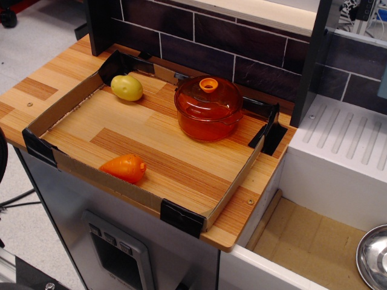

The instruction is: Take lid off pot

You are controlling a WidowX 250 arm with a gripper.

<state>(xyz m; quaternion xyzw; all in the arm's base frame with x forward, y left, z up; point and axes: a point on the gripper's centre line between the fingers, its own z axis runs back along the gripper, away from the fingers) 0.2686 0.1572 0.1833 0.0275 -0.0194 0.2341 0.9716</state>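
The translucent orange pot (208, 124) stands at the back right of the wooden counter, inside a low cardboard border. The domed translucent orange lid (208, 98) sits on the pot, with its small opaque orange knob (208, 84) at the centre. A small side handle shows on the pot's right side. No gripper or arm is in view.
A yellow potato toy (127, 87) lies at the back left. An orange carrot toy (124, 168) lies near the front edge. A low cardboard wall (66, 103) with black taped corners rings the counter. A steel bowl (373, 257) sits in the sink at lower right. A dark brick wall stands behind.
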